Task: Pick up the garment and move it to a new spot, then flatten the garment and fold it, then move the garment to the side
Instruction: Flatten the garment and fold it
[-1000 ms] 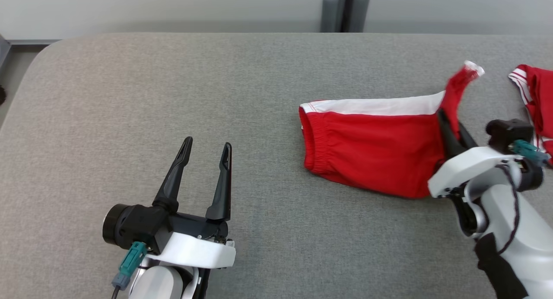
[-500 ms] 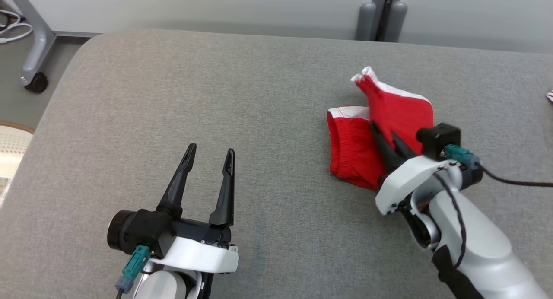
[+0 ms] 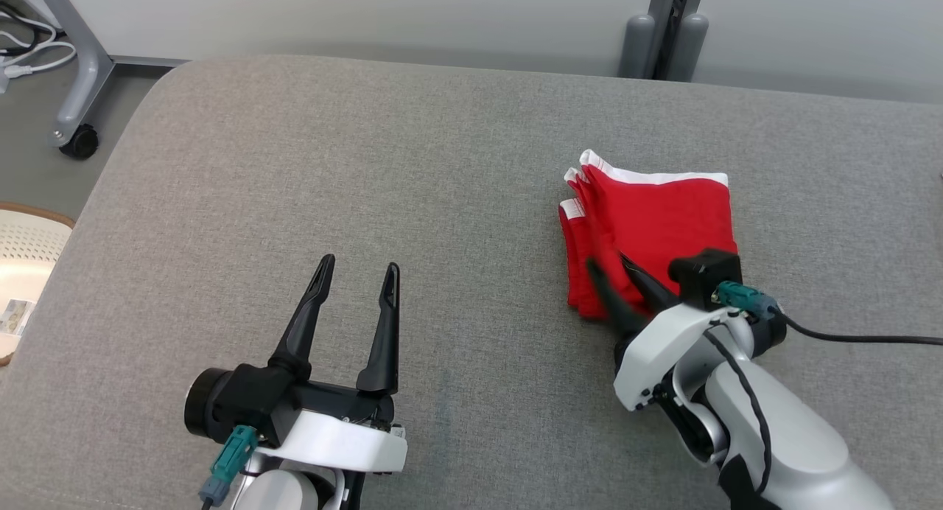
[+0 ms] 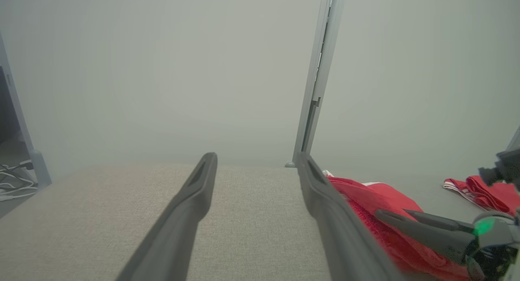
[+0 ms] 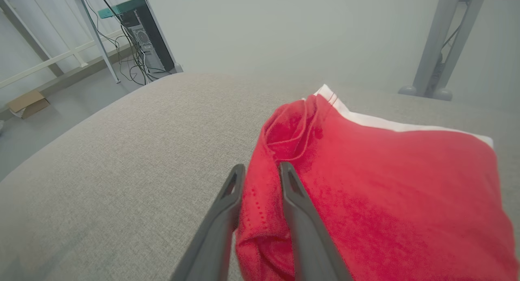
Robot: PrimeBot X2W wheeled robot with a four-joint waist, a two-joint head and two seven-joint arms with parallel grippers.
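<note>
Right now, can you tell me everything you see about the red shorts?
The red shorts look like soft, slightly fuzzy cloth, red with a white band along the far edge and white trim at the left corners. They lie folded into a flat, roughly square stack on the grey table, right of its middle, layered edges facing left. The right claw is at the near left corner, fingers a little apart with a fold of cloth between them.

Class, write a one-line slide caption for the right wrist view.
Right gripper astride an edge fold of the folded red garment on the grey table.
</note>
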